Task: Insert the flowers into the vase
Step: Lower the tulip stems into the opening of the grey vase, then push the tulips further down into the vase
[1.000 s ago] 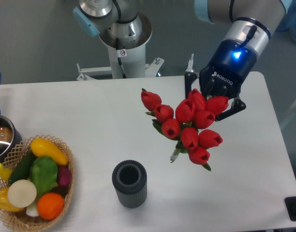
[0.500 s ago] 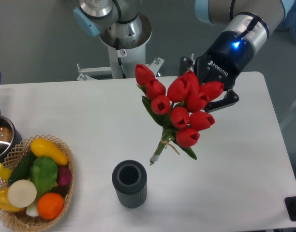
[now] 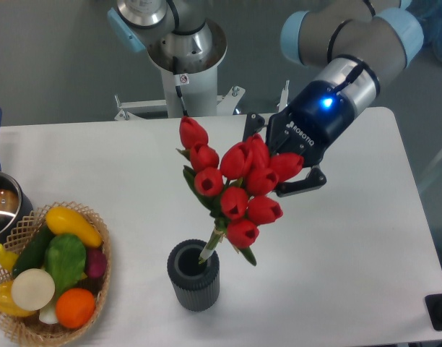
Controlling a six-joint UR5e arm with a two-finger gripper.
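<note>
The flowers [image 3: 235, 184], a bunch of red tulip buds with green leaves, hang tilted in the air at the middle of the view. Their stem tips [image 3: 205, 254] reach the mouth of the vase [image 3: 194, 276], a dark grey ribbed cylinder standing at the front centre of the white table. My gripper [image 3: 277, 165] is behind the buds on their right side and is shut on the flowers; the buds hide most of its fingers.
A wicker basket [image 3: 98, 307] with toy vegetables sits at the front left. A steel pot [image 3: 0, 206] with a blue handle is at the left edge. The robot base [image 3: 183, 58] stands behind the table's far edge.
The gripper has carried the flowers left and toward the front of the table. The stem tips moved from the right of the vase to its mouth.
</note>
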